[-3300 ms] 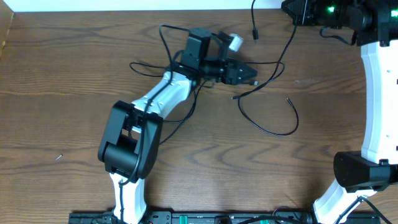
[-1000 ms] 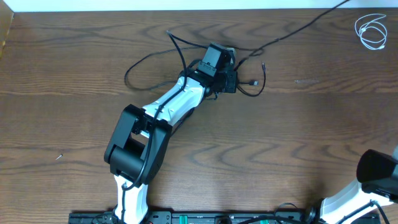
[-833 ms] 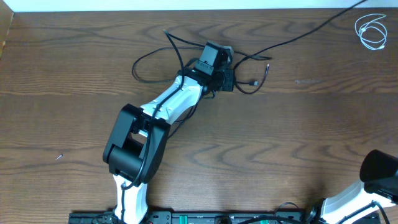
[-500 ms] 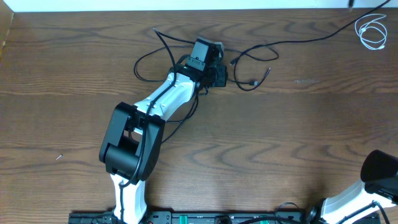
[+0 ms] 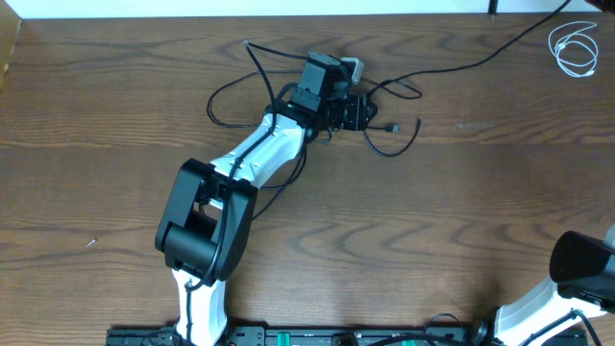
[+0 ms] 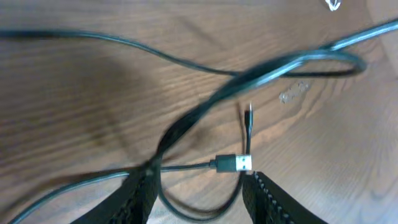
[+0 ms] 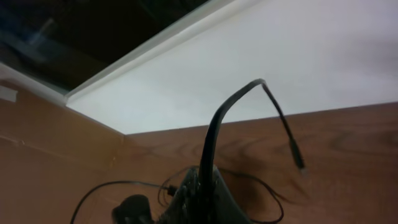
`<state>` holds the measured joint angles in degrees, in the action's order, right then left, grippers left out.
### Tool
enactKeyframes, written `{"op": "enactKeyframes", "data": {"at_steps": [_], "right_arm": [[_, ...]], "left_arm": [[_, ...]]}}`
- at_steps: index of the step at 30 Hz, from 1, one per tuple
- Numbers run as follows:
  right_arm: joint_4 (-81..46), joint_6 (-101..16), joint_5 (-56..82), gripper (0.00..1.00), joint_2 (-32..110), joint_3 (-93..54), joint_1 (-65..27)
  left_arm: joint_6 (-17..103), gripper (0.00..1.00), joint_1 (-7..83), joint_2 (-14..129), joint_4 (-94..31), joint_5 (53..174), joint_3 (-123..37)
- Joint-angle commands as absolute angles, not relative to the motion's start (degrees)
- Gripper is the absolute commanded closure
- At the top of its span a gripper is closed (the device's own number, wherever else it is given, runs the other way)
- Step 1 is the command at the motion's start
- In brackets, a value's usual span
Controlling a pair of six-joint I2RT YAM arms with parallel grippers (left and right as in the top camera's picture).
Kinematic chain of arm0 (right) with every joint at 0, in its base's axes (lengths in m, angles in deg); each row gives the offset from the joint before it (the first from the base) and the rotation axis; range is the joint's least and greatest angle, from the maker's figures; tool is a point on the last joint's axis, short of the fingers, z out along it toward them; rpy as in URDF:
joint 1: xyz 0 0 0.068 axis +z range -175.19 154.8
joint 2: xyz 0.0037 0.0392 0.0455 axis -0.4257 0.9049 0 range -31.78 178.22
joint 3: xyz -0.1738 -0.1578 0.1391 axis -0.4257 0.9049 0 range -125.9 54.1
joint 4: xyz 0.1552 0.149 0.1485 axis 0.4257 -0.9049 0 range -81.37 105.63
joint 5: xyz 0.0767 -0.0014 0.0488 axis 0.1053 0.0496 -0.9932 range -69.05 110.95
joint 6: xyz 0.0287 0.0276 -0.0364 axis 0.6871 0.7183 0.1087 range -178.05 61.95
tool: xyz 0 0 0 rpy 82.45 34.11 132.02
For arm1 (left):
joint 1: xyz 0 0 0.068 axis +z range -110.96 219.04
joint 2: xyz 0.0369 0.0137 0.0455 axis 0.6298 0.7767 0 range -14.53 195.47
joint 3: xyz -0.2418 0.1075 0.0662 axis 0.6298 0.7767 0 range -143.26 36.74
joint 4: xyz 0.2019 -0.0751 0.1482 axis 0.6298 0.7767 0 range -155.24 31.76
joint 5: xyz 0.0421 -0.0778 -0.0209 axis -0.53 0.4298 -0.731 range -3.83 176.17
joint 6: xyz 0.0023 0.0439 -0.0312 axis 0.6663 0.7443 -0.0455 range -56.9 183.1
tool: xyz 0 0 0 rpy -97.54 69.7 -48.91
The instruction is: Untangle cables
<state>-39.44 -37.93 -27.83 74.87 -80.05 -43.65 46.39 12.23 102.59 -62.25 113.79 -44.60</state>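
Two-finger left gripper (image 6: 199, 178) seen part open, nothing clamped; long thin black cable (image 6: 273, 70) looped across gap, silver plug end (image 6: 239, 163) just ahead. Same cable pinched in closed right gripper (image 7: 204, 178), farther right. Short white coiled cable (image 5: 575, 50) laid far right of left gripper.

Seemingly silver plug (image 6: 235, 163); black cable (image 6: 273, 70); white cable (image 5: 574, 46)

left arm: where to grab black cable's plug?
Take the black cable by its plug, on the dark body behind the metal tip, from above. It lies flat, lengthwise between the jaws of the open left gripper, so probably turn the wrist to close across it.
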Motion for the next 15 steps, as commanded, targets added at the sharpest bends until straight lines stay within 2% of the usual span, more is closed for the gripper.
{"op": "enactKeyframes", "data": {"at_steps": [1, 8, 15], "right_arm": [[-39.92, -39.88, -28.09, 0.99, 73.1, -80.86, -43.3], [-40.12, -39.92, -28.07, 0.99, 73.1, -80.86, -43.33], [-40.12, -39.92, -28.11, 0.99, 73.1, -80.86, -43.37]], "left_arm": [[45.61, 0.48, 10.9, 104.23, -62.87, 108.98, -44.5], [44.82, 0.48, 8.06, 106.29, -63.87, 105.31, -44.5], [43.42, 0.48, 5.54, 106.79, -63.63, 94.67, -44.5]]}}
